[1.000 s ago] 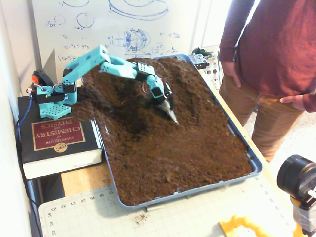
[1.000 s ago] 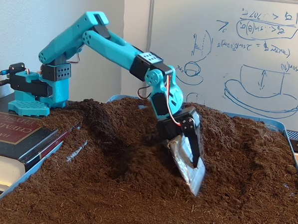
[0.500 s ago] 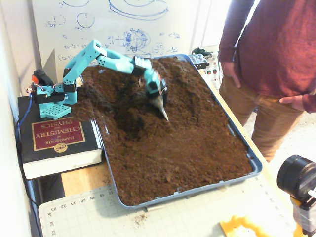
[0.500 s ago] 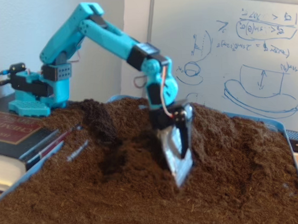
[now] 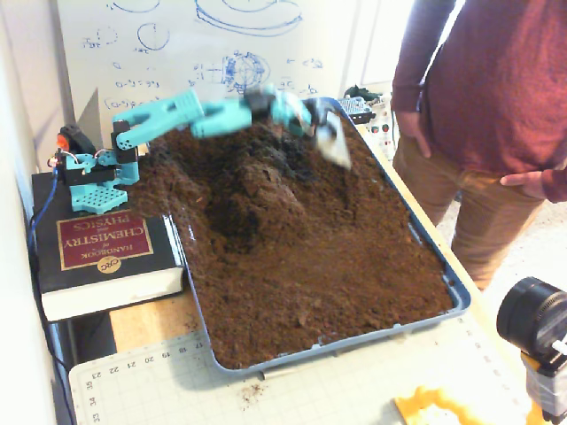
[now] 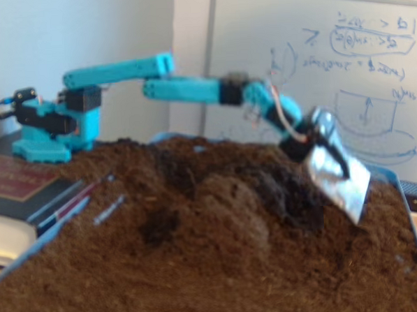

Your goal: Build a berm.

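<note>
Claw (image 5: 335,142) raised above soil, foil-wrapped, blurred; grip state unreadable.
Berm (image 5: 266,181) lies just below-left of it in the tray (image 5: 434,257).

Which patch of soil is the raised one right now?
The berm, mid-tray just left of the gripper in a fixed view: it humps up, while soil toward the tray's near rim lies flat.

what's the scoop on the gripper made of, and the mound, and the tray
The scoop on the gripper looks like shiny silver metal or foil, crinkled and reflective, though blurred. The berm is loose, crumbly dark brown soil, matte and clumpy. The tray seems to be smooth blue plastic, judging by its rounded rim.
</note>
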`<move>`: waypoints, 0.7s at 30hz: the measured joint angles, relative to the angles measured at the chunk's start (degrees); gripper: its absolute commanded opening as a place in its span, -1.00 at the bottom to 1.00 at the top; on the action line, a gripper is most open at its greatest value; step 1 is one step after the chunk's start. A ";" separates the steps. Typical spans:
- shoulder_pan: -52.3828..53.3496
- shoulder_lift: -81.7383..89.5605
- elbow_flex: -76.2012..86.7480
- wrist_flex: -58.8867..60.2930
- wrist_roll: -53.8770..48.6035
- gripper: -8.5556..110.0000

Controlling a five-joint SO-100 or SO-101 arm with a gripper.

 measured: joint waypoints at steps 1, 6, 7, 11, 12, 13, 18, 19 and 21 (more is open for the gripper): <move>0.09 -2.64 -0.09 -1.05 0.00 -0.85; -0.26 -5.89 -1.05 -0.70 -0.70 -0.85; -0.26 -5.89 -1.05 -0.09 -1.49 -0.85; 0.00 -2.72 2.46 5.89 -7.21 -0.85; 0.18 -1.05 4.22 7.56 -8.35 -0.85; 0.35 0.62 6.33 9.05 -9.23 -0.85; 1.05 10.28 18.72 13.10 -11.25 -0.85; 1.05 12.22 21.62 13.27 -11.43 -0.85; 1.05 16.35 27.33 13.27 -12.13 -0.85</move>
